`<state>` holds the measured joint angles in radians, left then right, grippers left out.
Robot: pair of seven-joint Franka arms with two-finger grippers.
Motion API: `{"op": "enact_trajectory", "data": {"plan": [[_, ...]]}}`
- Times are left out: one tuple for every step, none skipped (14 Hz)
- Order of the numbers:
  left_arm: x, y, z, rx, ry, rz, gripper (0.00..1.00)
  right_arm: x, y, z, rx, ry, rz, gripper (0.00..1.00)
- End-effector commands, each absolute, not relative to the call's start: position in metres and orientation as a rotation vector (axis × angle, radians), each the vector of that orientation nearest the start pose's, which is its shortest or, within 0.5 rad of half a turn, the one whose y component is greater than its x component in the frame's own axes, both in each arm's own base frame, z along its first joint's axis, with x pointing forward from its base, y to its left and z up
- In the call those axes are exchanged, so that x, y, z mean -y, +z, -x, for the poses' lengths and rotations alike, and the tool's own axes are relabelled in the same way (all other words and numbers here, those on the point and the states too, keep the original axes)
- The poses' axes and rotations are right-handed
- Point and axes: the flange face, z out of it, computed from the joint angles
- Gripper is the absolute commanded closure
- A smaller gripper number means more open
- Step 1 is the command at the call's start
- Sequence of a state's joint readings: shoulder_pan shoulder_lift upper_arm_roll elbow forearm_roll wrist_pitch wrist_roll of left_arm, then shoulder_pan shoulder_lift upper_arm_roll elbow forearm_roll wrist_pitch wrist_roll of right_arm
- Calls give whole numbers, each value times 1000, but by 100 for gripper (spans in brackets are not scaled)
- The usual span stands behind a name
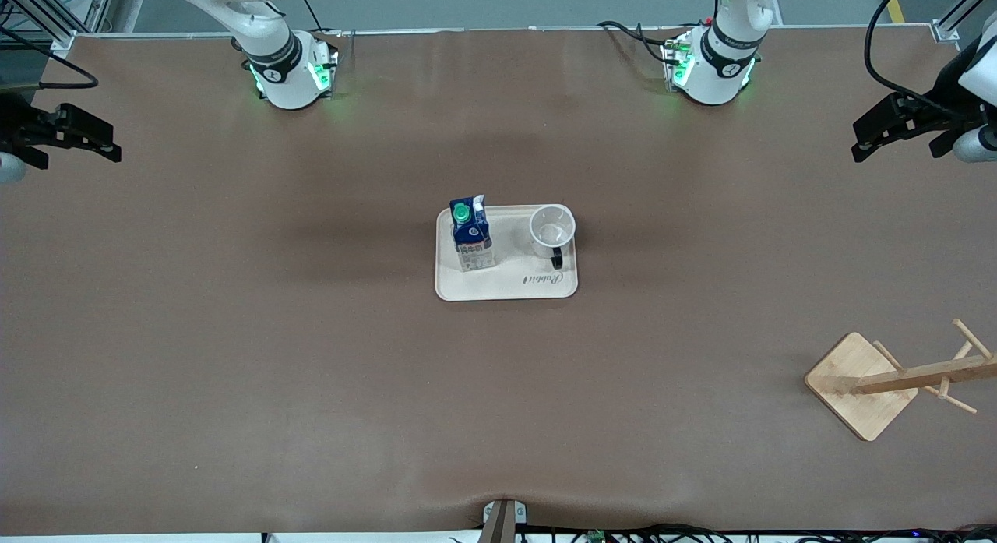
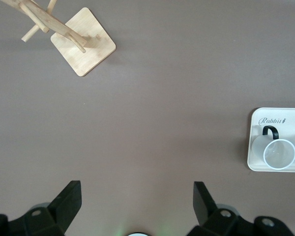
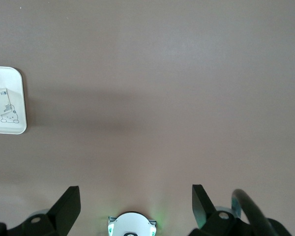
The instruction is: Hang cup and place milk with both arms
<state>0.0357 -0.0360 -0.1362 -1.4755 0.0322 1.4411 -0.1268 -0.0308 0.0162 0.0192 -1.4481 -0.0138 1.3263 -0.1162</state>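
A cream tray (image 1: 506,287) with rounded corners and a cursive "Rabbit" mark sits in the middle of the brown table (image 1: 234,356), well apart from everything else. A wooden cup rack (image 1: 919,375), a post with pegs on a square base, stands near the left arm's end of the table, nearer to the front camera than the tray. The stretch of table between tray and rack is bare brown surface, and nothing stands around the tray.

The milk (image 1: 472,235) stands upright on the tray, at the side toward the right arm's end. It is a small gable-top carton, dark blue above and white below, with a green round cap on its slanted top. The cup (image 1: 552,230) stands upright beside it on the same tray, toward the left arm's end, apart from the carton. It is a white round mug, open mouth up, with a black loop handle turned toward the front camera. Its side cannot be made out.

The left gripper (image 1: 876,134) hangs high over the left arm's end of the table, its two black fingers (image 2: 64,204) spread wide with nothing between them. The right gripper (image 1: 97,138) hangs over the right arm's end, its fingers (image 3: 64,206) equally spread and holding nothing. Both are well apart from the tray.
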Motion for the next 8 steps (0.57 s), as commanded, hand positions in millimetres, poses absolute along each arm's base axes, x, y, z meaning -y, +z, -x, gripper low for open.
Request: {"op": "enact_trajectory", "data": {"plan": [[52,681,-528,44,-14,3076,0,9,659,-531,166,220,3147,0],[53,680,-527,48,-9,3078,0,9,659,-531,163,220,3147,0],[59,679,-526,32,-5,3079,0,9,658,-531,163,223,3147,0],[67,677,-524,9,13,3077,0,10,658,-531,161,223,3147,0],[70,673,-523,2,43,3074,0,11,657,-531,159,225,3147,0],[77,671,-522,-14,59,3072,0,12,656,-531,156,230,3146,0],[82,666,-523,-29,72,3071,0,12,656,-531,158,230,3146,0],[83,665,-523,-30,77,3072,0,11,656,-531,161,230,3146,0]]}}
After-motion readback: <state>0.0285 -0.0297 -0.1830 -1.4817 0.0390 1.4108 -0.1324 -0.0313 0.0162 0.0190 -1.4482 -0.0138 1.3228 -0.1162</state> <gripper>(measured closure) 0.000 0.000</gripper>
